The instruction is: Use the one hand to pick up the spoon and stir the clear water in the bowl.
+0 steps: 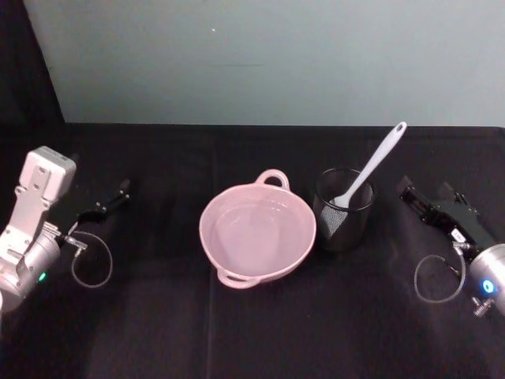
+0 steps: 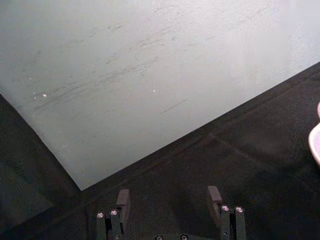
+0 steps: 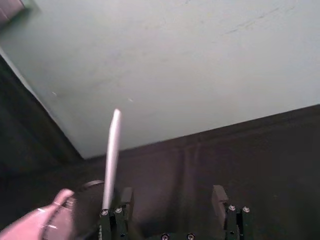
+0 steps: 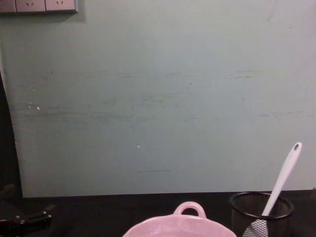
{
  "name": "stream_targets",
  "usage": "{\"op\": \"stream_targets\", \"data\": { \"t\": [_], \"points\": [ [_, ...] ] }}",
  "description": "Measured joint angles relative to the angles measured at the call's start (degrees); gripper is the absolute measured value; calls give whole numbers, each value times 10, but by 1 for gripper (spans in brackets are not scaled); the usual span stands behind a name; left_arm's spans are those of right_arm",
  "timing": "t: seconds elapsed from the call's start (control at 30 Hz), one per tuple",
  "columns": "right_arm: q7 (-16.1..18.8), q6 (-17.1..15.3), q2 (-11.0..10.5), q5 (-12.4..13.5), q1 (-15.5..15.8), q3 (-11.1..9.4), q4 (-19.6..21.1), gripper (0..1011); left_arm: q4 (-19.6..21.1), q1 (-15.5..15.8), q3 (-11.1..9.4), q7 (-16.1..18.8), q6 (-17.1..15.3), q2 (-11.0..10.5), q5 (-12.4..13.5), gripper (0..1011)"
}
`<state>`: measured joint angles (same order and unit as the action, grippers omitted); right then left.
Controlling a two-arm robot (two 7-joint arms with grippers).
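White spoon (image 1: 369, 170) standing head-down in black mesh cup (image 1: 344, 209) right of centre, pink bowl (image 1: 257, 230) of water mid-frame on black worktop (image 1: 158, 332); right hand (image 1: 420, 204) at right edge, fingers apart, empty; left hand (image 1: 118, 193) at left edge, fingers apart

Dim, soft light; pics slightly blurry, faint glare on bowl (image 1: 257, 234).

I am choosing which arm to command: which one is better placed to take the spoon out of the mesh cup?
Right. The open right gripper sits just beside the black wire-mesh cup holding the long white plastic spoon. The left gripper, also open, lies beyond the pale pink ceramic bowl.
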<state>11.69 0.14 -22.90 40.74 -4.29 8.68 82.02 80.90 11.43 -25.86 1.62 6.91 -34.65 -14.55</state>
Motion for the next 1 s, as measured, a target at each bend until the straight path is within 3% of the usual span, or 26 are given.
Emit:
{"op": "stream_targets", "data": {
  "t": [0.03, 0.13, 0.4, 0.43, 0.47, 0.5, 0.53, 0.57, 0.73, 1.0],
  "points": [
    [0, 0, 0, 0, 0, 0, 0, 1002, 0, 0, 0, 0, 0, 0, 0, 1011],
    [-27, 25, 0, -72, -24, 23, -32, 1002, 0, 0, 0, 0, 0, 0, 0, 1011],
    [-59, 110, 16, -194, -84, 60, -125, 1003, 0, 0, 0, 0, 0, 0, 0, 1011],
    [-67, 118, 16, -214, -89, 66, -131, 1002, 0, 0, 0, 0, 0, 0, 0, 1011],
    [-82, 133, 14, -253, -97, 78, -141, 1003, 0, 0, 0, 0, 0, 0, 0, 1011],
    [-90, 138, 13, -271, -101, 84, -146, 1002, 0, 0, 0, 0, 0, 0, 0, 1011],
    [-107, 146, 10, -306, -105, 95, -150, 1002, 0, 0, 0, 0, 0, 0, 0, 1011],
    [-114, 148, 9, -321, -106, 98, -151, 1003, 0, 0, 0, 0, 0, 0, 0, 1011],
    [-139, 146, 8, -371, -108, 110, -148, 1002, 0, 0, 0, 0, 0, 0, 0, 1011],
    [-138, 146, 9, -367, -109, 109, -150, 1003, 0, 0, 0, 0, 0, 0, 0, 1011]
  ]
}}
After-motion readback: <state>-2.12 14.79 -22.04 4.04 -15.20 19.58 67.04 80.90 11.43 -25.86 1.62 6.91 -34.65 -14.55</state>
